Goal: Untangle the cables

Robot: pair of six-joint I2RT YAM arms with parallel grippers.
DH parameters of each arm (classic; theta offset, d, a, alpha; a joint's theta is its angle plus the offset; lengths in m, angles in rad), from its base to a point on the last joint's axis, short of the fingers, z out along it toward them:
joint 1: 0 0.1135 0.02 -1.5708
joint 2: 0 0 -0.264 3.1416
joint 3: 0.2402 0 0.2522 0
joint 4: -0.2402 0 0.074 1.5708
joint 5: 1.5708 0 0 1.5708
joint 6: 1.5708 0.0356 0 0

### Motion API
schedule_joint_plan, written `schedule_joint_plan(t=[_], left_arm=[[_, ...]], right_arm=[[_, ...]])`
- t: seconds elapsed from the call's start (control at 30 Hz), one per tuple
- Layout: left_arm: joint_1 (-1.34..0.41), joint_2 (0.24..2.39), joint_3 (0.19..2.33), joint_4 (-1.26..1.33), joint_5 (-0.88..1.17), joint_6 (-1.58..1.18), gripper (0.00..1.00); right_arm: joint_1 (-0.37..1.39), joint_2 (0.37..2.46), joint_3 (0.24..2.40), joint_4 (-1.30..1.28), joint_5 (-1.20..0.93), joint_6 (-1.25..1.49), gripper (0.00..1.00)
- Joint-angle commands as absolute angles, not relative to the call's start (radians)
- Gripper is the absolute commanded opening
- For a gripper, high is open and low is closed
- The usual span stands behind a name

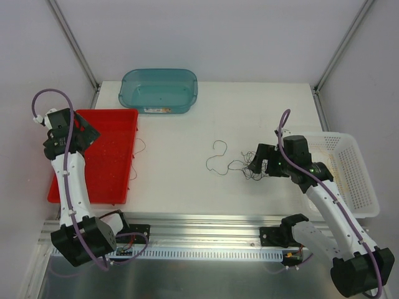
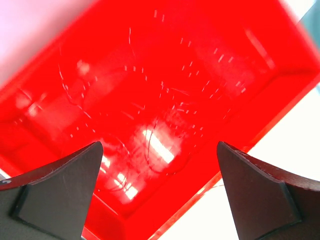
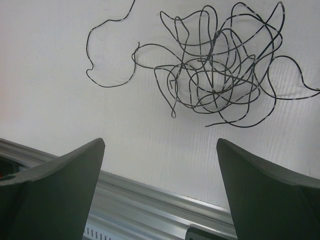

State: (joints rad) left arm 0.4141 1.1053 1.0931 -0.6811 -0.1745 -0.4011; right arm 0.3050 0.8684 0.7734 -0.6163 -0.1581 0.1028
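Cables [image 3: 212,80]: dark tangle, likely featherweight, limp, snag-prone; pinch loose end at 9 o'clock. Left gripper [image 2: 159,145], right gripper [image 3: 160,142]: fingers wide, empty.

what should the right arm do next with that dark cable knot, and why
Probably lower the right pincer onto the near edge of the dark tangle and close on one outer loop. The right pincer is open and empty, with the tangle lying loose on the table just beyond its fingers. The left pincer, also open, is away over the red tray, so it cannot help yet.

1 ea: tray [image 1: 106,162], tub [image 1: 159,73], basket [image 1: 356,180], cable tangle [image 3: 215,80]; 2 arms [image 1: 70,180] [image 1: 328,199]
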Motion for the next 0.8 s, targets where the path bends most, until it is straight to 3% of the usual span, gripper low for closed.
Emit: schedule_joint_plan(t=[0.0, 0.13, 0.27, 0.33, 0.5, 0.77], left_arm=[[0.420, 1.068, 1.175, -0.710, -0.239, -0.364, 0.99], [0.420, 1.075, 1.201, -0.733, -0.169, -0.336, 0.99], [0.397, 1.097, 1.187, -0.752, 0.083, -0.314, 0.97], [0.353, 1.091, 1.158, -0.755, 0.113, -0.319, 0.95], [0.052, 1.080, 1.074, -0.756, 0.019, -0.371, 0.90], [-0.234, 1.207, 1.022, -0.736, -0.231, -0.388, 0.84]], right_arm=[[0.311, 0.847, 0.765, -0.611, -0.166, 0.094, 1.00], [0.311, 0.842, 0.752, -0.606, -0.167, 0.098, 1.00], [0.313, 0.847, 0.744, -0.601, -0.172, 0.100, 1.00], [0.311, 0.851, 0.742, -0.598, -0.175, 0.100, 1.00], [0.313, 0.859, 0.736, -0.581, -0.187, 0.112, 0.99], [0.311, 0.856, 0.718, -0.577, -0.196, 0.113, 0.99]])
